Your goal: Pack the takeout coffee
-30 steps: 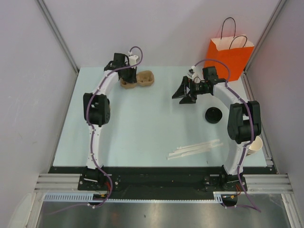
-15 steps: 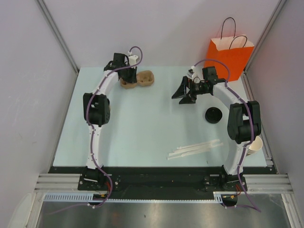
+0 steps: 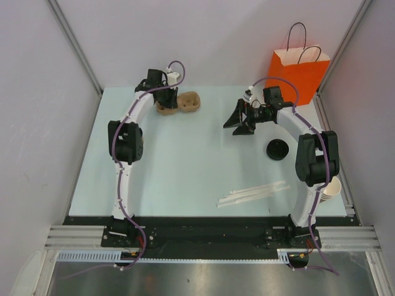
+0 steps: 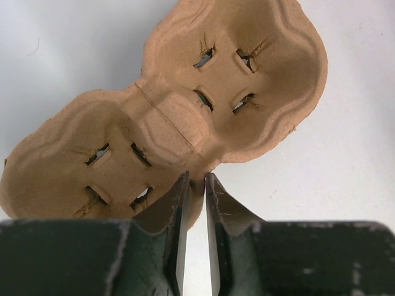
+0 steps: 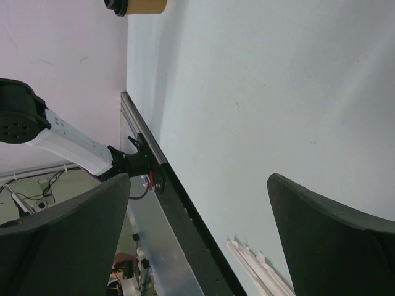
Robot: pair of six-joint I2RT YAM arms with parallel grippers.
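Setting: pale blue-green table [image 3: 185, 160] in a grey-walled booth, seen from above, with two white-and-black arms bolted at the near edge.
Left arm: stretched to the far left part of the table, wrist over a brown moulded-pulp cup carrier [image 3: 185, 103].
Left gripper [image 4: 196, 185]: jaws narrow, with only a slit between them. Carrier's near rim, at the waist between its two wells, sitting in that slit. Pinched or merely straddled, cannot tell.
Cup carrier: flat on the table, two round wells side by side, both empty, each with four small slots in its floor.
Right arm: bent inward over the far right part of the table.
Right gripper [image 3: 242, 118]: jaws spread wide with nothing between them, over bare table, well apart from the carrier.
Takeout coffee [image 5: 137, 5]: caught only at the top edge of the right wrist view. Tan cup with black lid, cut off by the frame, near where the table meets the wall. Touched by neither gripper.
Orange bag [image 3: 299, 74]: upright at the far right corner, black handles up, behind the right arm.
Loose black lid [image 3: 278, 149]: flat on the table, just beside the right arm.
White wrapped sticks [image 3: 253, 194]: lying near the front edge, toward the right.
Lidless paper cup [image 3: 331, 188]: at the right edge, partly hidden by the right arm.
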